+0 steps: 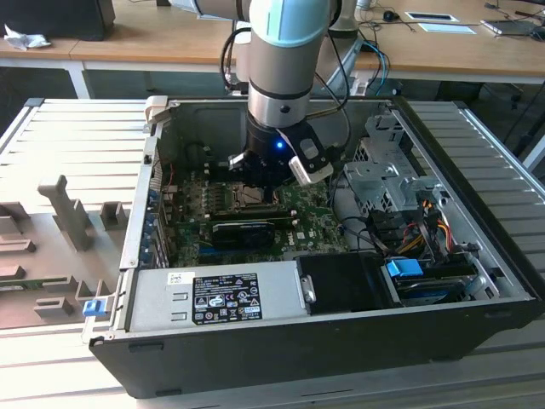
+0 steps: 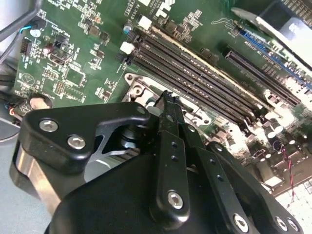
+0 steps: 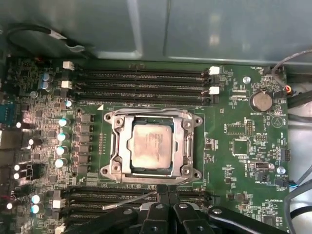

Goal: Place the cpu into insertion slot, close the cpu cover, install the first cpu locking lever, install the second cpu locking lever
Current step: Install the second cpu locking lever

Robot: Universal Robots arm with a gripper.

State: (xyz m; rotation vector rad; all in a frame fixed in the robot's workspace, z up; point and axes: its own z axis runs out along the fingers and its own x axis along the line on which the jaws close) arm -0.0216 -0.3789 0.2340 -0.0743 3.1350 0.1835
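- Inside the open computer case (image 1: 341, 341), the gripper (image 3: 163, 192) sits low over the green board (image 3: 234, 122), right at the edge of the socket (image 3: 117, 146).
- The cpu (image 3: 152, 146) is already seated in the socket, pale face up, and the cover (image 3: 126, 139) lies flat around it as a silver frame.
- Gripper fingers (image 2: 168, 112) look pressed together in both wrist views; a thin silver lever (image 3: 131, 197) runs out from under the tips, but I cannot tell whether it is pinched or just touched.
- Risk, my read: the lever is thin and springy, so it could slip off the tips and snap back.
- Risk: fingertips are just beside the long black memory slots (image 3: 141, 80); any sideways drift could scrape them or the small parts near the socket.
- Risk: pushing down off-line could load the cover unevenly on the chip.
- Surface: case lies on a ribbed grey metal table (image 1: 68, 136) with grey fixtures (image 1: 68, 213) on the exterior view's left.
- Room: wooden desks (image 1: 153, 34) behind, cables hanging off the arm.
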